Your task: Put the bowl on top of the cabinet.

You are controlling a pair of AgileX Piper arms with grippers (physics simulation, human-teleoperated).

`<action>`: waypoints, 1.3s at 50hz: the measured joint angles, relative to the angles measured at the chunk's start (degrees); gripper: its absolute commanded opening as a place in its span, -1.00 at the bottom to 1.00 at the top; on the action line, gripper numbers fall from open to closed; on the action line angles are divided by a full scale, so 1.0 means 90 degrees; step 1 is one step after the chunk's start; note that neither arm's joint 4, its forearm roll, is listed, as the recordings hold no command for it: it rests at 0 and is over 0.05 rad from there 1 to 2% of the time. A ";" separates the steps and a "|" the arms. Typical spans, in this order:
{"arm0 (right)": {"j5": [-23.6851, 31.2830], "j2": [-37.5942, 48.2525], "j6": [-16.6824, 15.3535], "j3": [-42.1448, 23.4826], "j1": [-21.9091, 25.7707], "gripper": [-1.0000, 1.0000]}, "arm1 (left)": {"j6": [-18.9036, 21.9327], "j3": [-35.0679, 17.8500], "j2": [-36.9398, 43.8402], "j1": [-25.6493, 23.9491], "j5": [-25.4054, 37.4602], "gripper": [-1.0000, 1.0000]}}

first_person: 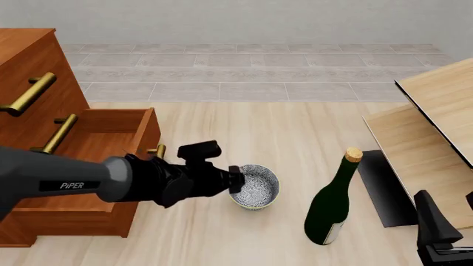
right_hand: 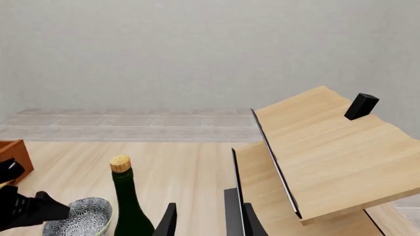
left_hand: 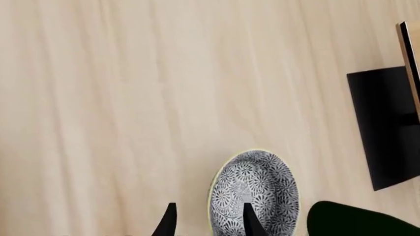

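Observation:
The bowl (first_person: pixel 256 187), small and white with a fine blue-grey floral pattern, lies tipped on the wooden floor in front of the cabinet (first_person: pixel 30 61). The cabinet is reddish-brown with brass handles, and one of its drawers (first_person: pixel 103 138) is pulled out. My left gripper (first_person: pixel 236 180) is open and straddles the bowl's near-left rim. In the left wrist view, one finger (left_hand: pixel 251 220) is over the bowl (left_hand: pixel 259 189) and the other stands outside it. My right gripper (first_person: pixel 446 204) stays low at the front right, open and empty.
A dark green wine bottle (first_person: pixel 330 208) with a cork stands just right of the bowl. Pale light-wood furniture (first_person: pixel 436 127) with black edges lies tilted at the right. The open drawer juts out toward the bowl.

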 measured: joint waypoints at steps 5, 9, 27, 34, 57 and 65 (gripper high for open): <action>0.0000 0.0000 0.0003 0.0002 0.0004 1.00 | -0.0009 0.0016 0.0028 -0.0024 -0.0026 1.00; -0.0004 0.0000 0.0006 0.0006 0.0005 1.00 | -0.0009 0.0019 0.0056 -0.0031 -0.0045 1.00; -0.0004 -0.0001 0.0027 -0.0003 0.0000 1.00 | -0.0034 0.0033 0.0192 -0.0045 -0.0146 1.00; -0.0008 -0.0001 0.0033 -0.0003 -0.0001 1.00 | -0.0057 0.0038 0.0256 -0.0056 -0.0189 1.00; -0.0027 -0.0002 0.0045 0.0003 -0.0011 1.00 | -0.0108 0.0055 0.0402 -0.0094 -0.0302 1.00; -0.0019 -0.0003 0.0046 -0.0010 -0.0018 1.00 | -0.0043 0.0059 0.0298 -0.0081 -0.0312 -1.00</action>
